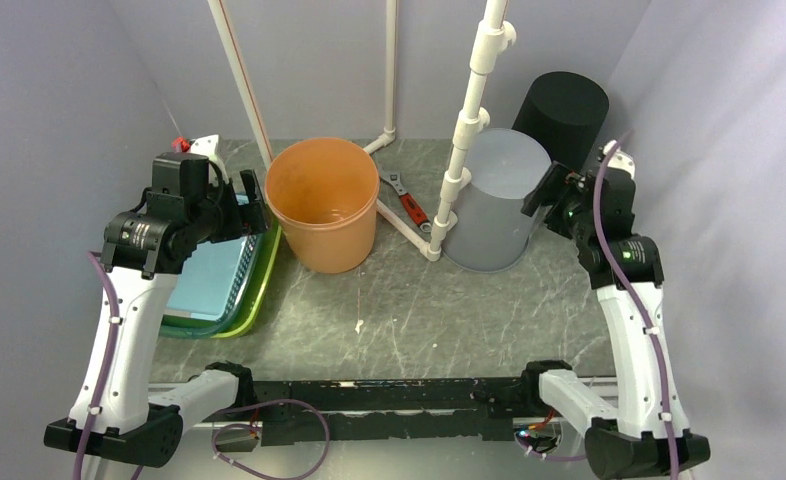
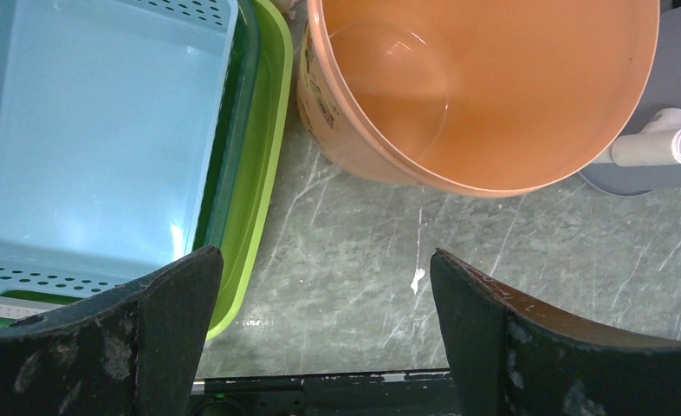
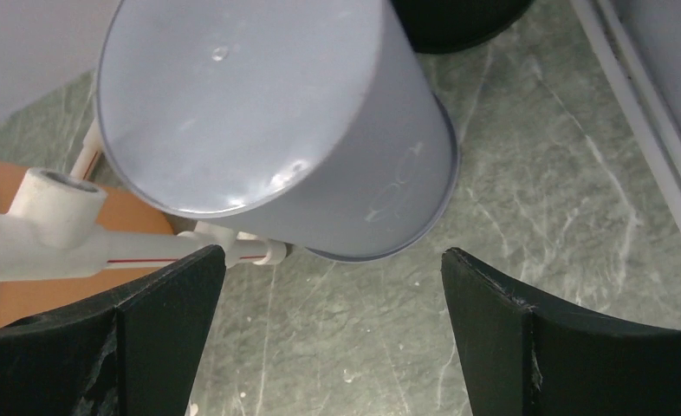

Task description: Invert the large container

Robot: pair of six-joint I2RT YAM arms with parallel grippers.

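The large container, an orange bucket (image 1: 321,205), stands upright with its mouth open at the table's back middle; the left wrist view looks into it (image 2: 493,87). My left gripper (image 1: 241,205) hovers just left of the bucket, over the basket's edge, open and apart from it (image 2: 324,256). On the far right my right gripper (image 1: 541,190) is open beside a grey container (image 1: 494,200), with nothing between its fingers (image 3: 333,251). Only table shows between each pair of jaws.
The grey container (image 3: 268,121) and a black one (image 1: 561,110) stand bottom-up at the back right. A white pipe frame (image 1: 464,130) rises between bucket and grey container. A red-handled wrench (image 1: 406,200) lies behind it. A blue basket (image 1: 209,280) sits in a green tray (image 1: 256,300) at left.
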